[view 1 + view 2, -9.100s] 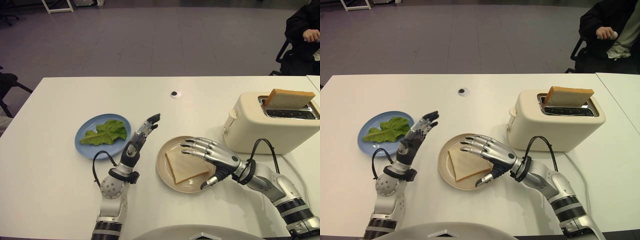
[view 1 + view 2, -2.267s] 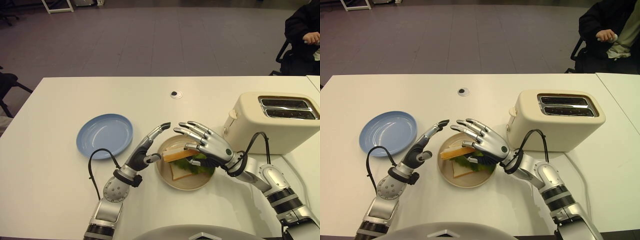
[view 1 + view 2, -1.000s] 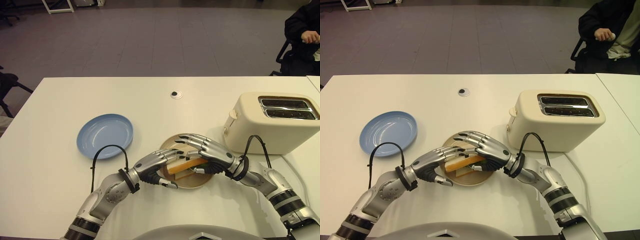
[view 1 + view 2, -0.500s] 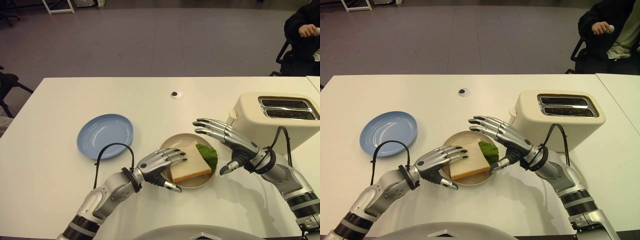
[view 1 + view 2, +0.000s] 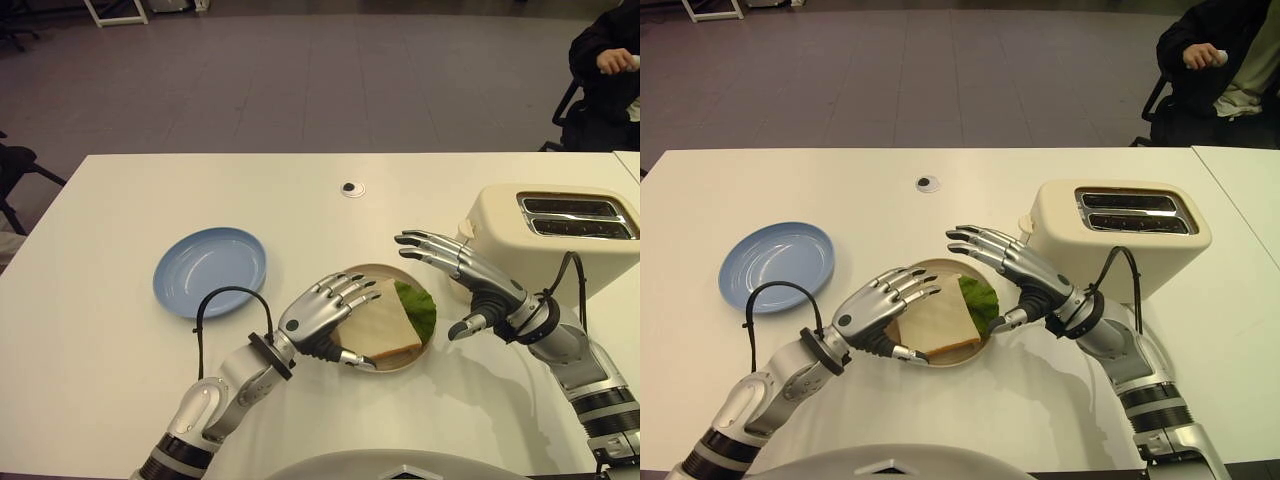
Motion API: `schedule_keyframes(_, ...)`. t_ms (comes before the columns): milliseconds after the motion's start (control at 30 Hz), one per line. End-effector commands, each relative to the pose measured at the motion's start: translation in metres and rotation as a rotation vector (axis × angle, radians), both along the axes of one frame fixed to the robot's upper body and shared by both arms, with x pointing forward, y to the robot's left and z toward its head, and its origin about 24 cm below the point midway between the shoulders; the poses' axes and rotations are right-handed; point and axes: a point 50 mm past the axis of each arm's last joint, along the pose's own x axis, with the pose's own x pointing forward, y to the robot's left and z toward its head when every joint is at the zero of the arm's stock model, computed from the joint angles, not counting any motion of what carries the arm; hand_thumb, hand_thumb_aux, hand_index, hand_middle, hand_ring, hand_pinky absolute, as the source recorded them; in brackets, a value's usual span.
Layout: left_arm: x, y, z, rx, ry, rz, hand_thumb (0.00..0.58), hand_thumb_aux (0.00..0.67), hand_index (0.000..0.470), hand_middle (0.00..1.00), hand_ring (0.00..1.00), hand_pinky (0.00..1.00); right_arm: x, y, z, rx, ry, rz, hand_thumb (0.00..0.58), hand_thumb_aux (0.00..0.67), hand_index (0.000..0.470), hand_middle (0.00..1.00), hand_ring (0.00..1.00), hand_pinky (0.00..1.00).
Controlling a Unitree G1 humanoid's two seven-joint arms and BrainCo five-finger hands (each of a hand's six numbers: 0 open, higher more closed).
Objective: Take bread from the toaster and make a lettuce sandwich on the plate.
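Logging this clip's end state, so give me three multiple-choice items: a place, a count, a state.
1. Slices in the toaster: A. none B. one C. two
2. The sandwich lies: A. in the toaster B. on the tan plate C. on the bare table
3. The right hand is: A. open, holding nothing B. shut on a slice C. shut on lettuce
Answers: 1 A, both slots are vacant; 2 B, the plate's rim rings it; 3 A, fingers spread, clear of the sandwich.

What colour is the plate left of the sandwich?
The plate is light blue; the left eye view shows it best.
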Motion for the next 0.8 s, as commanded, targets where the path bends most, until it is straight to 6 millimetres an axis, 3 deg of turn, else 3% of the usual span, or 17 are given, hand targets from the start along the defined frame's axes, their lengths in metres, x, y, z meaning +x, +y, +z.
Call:
schedule_keyframes(33,0.001,0.009,0.014,-0.062,-0.023,0.028,0.0,0.0,0.0,0.0,0.0,0.0,0.0,-0.005,-0.002,-0.002,0.04,-0.001,0.0,0.0,0.0,0.0,0.0,0.0)
schedule_keyframes(233,-0.03,0.038,0.043,-0.271,0.196,-0.068,0.0,0.0,0.0,0.0,0.0,0.0,-0.028,-0.024,0.008,-0.113,0.168,0.074,0.0,0.0,0.0,0.0,0.0,0.0)
schedule_keyframes(267,-0.036,0.043,0.042,-0.258,0.251,-0.09,0.19,0.121,0.085,0.0,0.0,0.0,-0.035,-0.024,0.007,-0.157,0.204,0.096,0.194,0.123,0.087,0.38,0.38,0.38)
schedule_keyframes(300,-0.042,0.046,0.04,-0.238,0.306,-0.114,0.275,0.184,0.129,0.25,0.25,0.25,-0.042,-0.023,0.003,-0.213,0.244,0.114,0.478,0.389,0.273,0.73,0.73,0.73)
schedule_keyframes(333,-0.046,0.049,0.037,-0.213,0.35,-0.129,0.456,0.36,0.253,0.99,0.99,0.99,-0.047,-0.022,-0.002,-0.262,0.286,0.127,0.58,0.667,0.468,0.96,0.96,0.96)
schedule_keyframes(367,-0.05,0.051,0.033,-0.182,0.392,-0.14,0.538,0.489,0.343,1.0,1.0,1.0,-0.053,-0.021,-0.009,-0.318,0.331,0.136,0.58,0.67,0.47,0.96,0.96,0.96)
schedule_keyframes(400,-0.053,0.052,0.028,-0.157,0.426,-0.148,0.58,0.662,0.464,1.0,1.0,1.0,-0.057,-0.019,-0.018,-0.372,0.375,0.141,0.58,0.67,0.47,0.96,0.96,0.96)
schedule_keyframes(533,-0.059,0.047,0.016,-0.092,0.508,-0.193,0.58,0.67,0.47,1.0,1.0,1.0,-0.071,-0.004,-0.049,-0.52,0.476,0.175,0.58,0.67,0.47,0.96,0.96,0.96)
schedule_keyframes(667,-0.068,0.041,-0.009,0.049,0.615,-0.232,0.58,0.67,0.47,1.0,1.0,1.0,-0.073,0.002,-0.069,-0.604,0.515,0.141,0.58,0.67,0.47,0.96,0.96,0.96)
schedule_keyframes(800,-0.057,0.031,-0.029,0.149,0.541,-0.196,0.58,0.67,0.47,1.0,1.0,1.0,-0.072,0.008,-0.088,-0.643,0.554,0.11,0.58,0.67,0.47,0.96,0.96,0.96)
